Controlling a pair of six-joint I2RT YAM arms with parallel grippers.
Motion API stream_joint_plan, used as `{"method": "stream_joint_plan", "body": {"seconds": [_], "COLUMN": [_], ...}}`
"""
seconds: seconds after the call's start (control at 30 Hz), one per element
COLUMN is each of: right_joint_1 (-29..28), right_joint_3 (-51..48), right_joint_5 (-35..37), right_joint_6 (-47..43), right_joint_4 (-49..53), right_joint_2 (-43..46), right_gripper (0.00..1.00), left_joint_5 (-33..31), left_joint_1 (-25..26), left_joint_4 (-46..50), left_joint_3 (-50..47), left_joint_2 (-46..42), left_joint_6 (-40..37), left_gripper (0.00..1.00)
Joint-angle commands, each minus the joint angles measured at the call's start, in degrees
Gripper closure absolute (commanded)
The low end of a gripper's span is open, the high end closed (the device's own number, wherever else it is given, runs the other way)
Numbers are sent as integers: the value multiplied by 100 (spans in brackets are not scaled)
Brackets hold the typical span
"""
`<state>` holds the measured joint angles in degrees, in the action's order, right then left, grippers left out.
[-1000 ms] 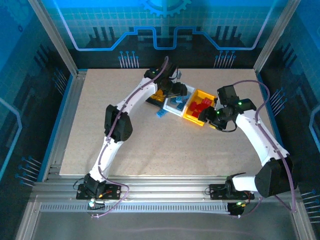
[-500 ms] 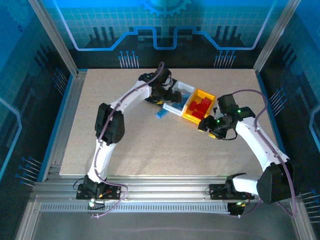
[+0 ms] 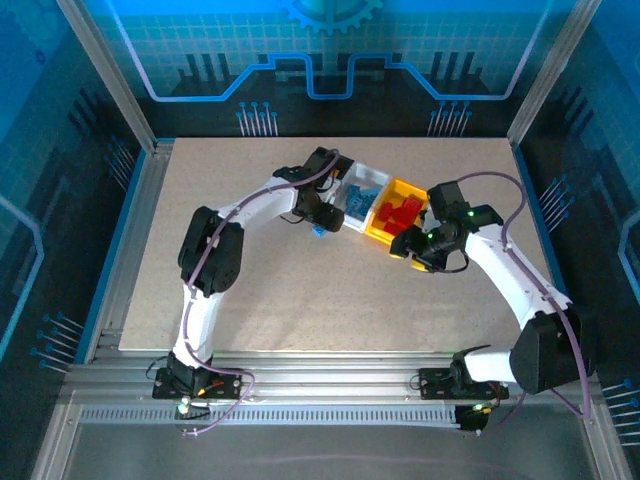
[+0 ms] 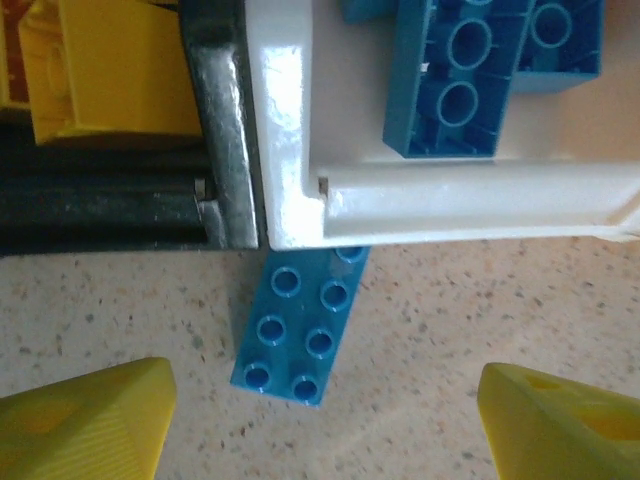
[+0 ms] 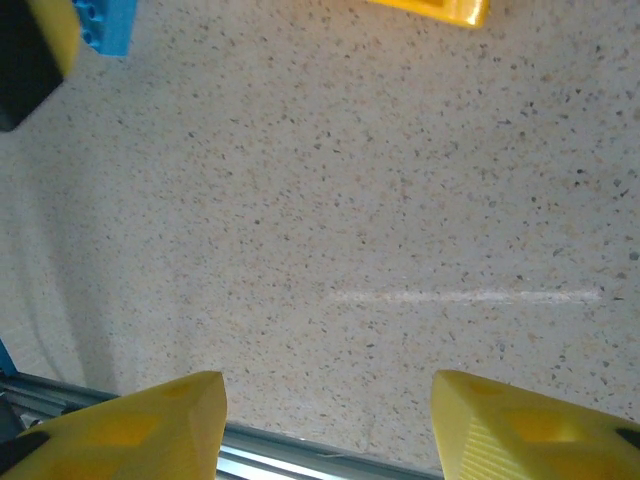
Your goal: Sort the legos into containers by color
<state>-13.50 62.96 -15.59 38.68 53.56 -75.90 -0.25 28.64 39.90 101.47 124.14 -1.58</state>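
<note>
One blue lego [image 4: 300,330] lies flat on the table, its far end tucked under the corner of the white bin [image 4: 290,150]. My left gripper [image 4: 320,430] is open above it, yellow fingertips [image 4: 85,420] wide on either side. From above, the left gripper [image 3: 319,220] sits at the white bin's near corner, over that blue lego [image 3: 318,232]. The white bin holds blue legos [image 4: 460,70], the black bin [image 4: 100,200] holds an orange-yellow lego [image 4: 110,70], and the yellow bin [image 3: 410,185] holds red legos [image 3: 398,212]. My right gripper [image 3: 402,244] is open and empty, just near of the yellow bin.
The three bins stand in a tight row at the table's middle back. In the right wrist view bare table lies under the open right gripper [image 5: 330,420], with the metal rail [image 5: 300,455] at the near edge and the yellow bin's corner [image 5: 440,8] at the top.
My left gripper came off the bins toward me and now sits over the blue lego on the table. The right gripper shifted slightly left, toward the yellow bin.
</note>
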Motion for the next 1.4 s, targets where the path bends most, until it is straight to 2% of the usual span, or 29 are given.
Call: {"method": "stream_joint_plan", "body": {"seconds": [0.0, 0.13, 0.3, 0.57, 0.73, 1.1, 1.23, 1.37], "right_joint_1": [-34, 1, 4, 3, 4, -76, -110, -131], "right_joint_3": [275, 340, 384, 384, 358, 109, -158, -335], "right_joint_5": [28, 49, -26, -37, -28, -21, -43, -1], "right_joint_6": [-171, -185, -126, -38, 42, 291, 410, 434], "right_joint_4": [380, 421, 401, 410, 344, -178, -527, -743], "right_joint_2": [-65, -99, -154, -126, -93, -147, -125, -101], "right_gripper": [42, 42, 43, 43, 43, 43, 43, 43], "left_joint_5": [-132, -110, -375, -502, -479, -35, 502, 1218], "left_joint_1": [-21, -9, -18, -12, -3, -6, -33, -99], "left_joint_4": [-193, -286, -451, -553, -543, -230, -107, -105], "left_joint_3": [102, -15, -277, -474, -722, -2190, -2445, -2255], "left_joint_2": [295, 409, 523, 630, 411, -1001, -1595, -1853], "left_joint_6": [-369, -343, -324, -116, -15, 453, 982, 1655], "left_gripper": [24, 29, 33, 58, 73, 76, 77, 77]}}
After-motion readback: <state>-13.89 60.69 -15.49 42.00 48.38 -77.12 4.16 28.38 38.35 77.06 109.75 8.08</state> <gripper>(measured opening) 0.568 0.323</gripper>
